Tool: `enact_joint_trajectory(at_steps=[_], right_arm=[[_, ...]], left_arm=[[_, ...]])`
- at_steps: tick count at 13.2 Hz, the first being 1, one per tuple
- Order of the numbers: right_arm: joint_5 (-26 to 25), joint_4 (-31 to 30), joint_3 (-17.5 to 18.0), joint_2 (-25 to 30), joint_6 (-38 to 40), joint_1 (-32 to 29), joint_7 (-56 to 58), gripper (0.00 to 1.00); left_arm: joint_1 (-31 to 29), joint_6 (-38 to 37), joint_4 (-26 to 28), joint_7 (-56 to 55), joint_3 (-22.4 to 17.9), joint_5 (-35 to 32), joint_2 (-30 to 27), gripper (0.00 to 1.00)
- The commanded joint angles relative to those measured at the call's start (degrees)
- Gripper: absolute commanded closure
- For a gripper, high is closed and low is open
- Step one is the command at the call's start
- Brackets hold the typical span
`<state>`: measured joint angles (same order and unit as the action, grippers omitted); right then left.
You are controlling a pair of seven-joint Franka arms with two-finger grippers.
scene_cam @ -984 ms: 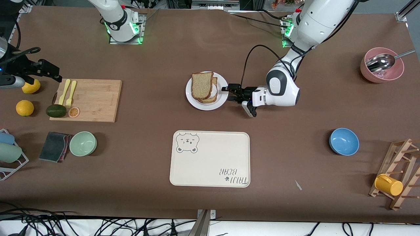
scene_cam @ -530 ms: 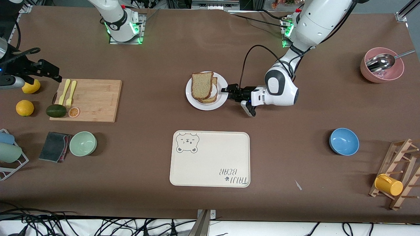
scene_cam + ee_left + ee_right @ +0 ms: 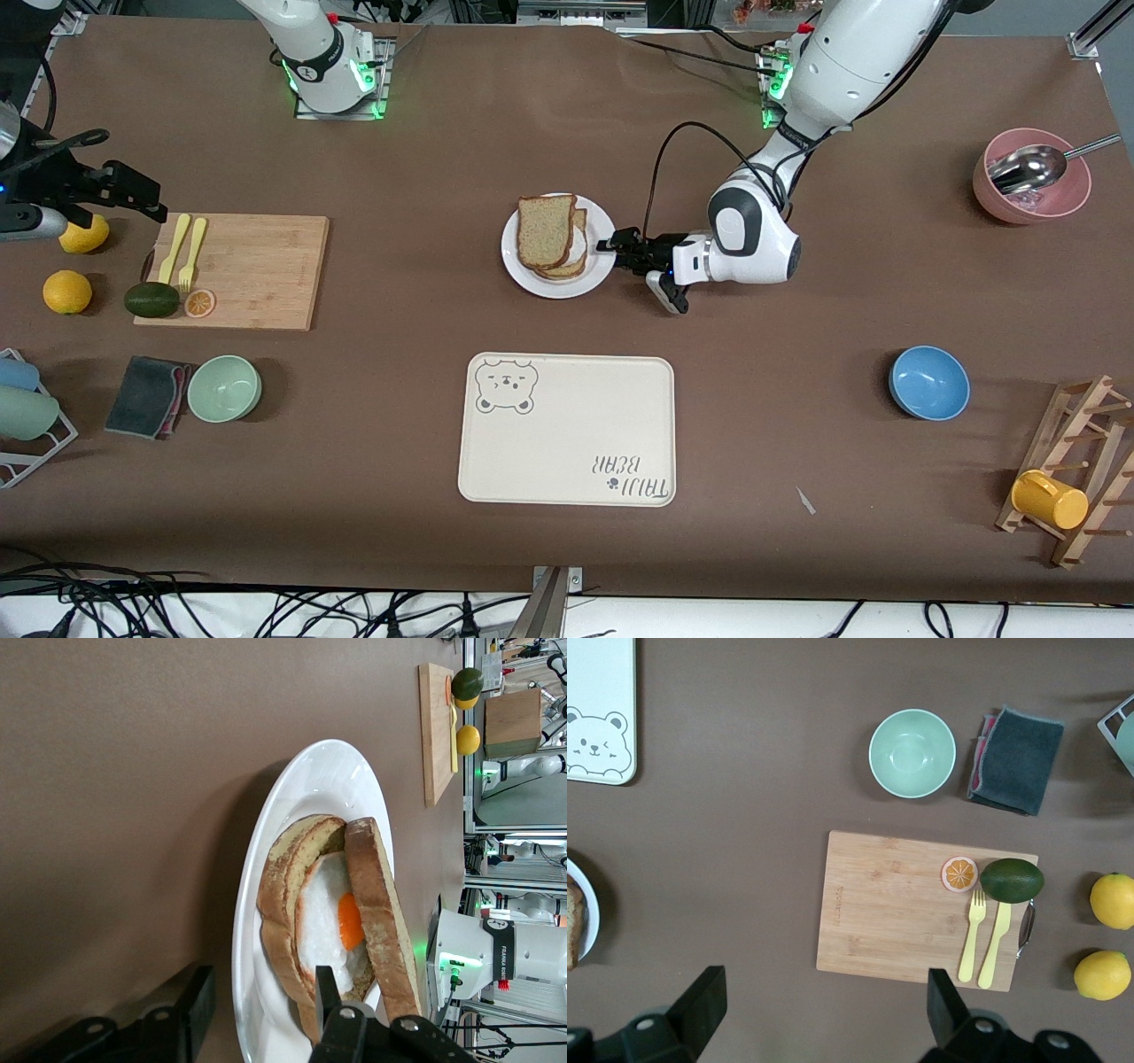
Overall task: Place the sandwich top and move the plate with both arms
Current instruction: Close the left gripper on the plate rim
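my left pincer (image 3: 611, 245) sits low at the plate (image 3: 532, 282), 1 finger (image 3: 326, 985) above the rim, 1 below, not yet clamped. the sandwich top (image 3: 544, 230) leans on the egg slice (image 3: 332, 921) on that plate mid-desk. my right pincer (image 3: 819, 1005) hangs wide open, waiting above the cutting board (image 3: 886, 904).

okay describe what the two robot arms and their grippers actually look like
Both are glossy white jointed arms with black bands at the joints. The left arm carries a looping black cable to its black two-finger gripper, the left gripper, beside a small blue light. The right gripper has blocky black fingers. Green lights glow at both bases, with small red fittings above.
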<state>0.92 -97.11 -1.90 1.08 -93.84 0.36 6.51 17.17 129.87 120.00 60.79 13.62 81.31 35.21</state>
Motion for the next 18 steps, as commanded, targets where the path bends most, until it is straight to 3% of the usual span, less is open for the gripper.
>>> enact_joint_trajectory(at_steps=[1,6,11,18], right_arm=[[0.14,-0.71,1.02,0.59,0.06,-1.06,-0.8,0.0],[0.14,-0.71,1.02,0.59,0.15,-1.06,-0.8,0.0],[0.49,-0.71,0.93,0.59,0.41,-1.06,-0.8,0.0],[0.58,-0.71,0.84,0.59,0.41,-1.06,-0.8,0.0]], left_arm=[[0.93,0.65,-0.38,1.0,-0.35,-0.54,0.39,0.57],[0.93,0.65,-0.47,0.47,-0.26,-0.54,0.39,0.74],[1.28,1.35,-0.64,0.47,-0.26,-0.45,0.83,0.99],[-0.91,-1.35,-0.82,-1.01,-0.18,-0.45,-0.05,1.0]])
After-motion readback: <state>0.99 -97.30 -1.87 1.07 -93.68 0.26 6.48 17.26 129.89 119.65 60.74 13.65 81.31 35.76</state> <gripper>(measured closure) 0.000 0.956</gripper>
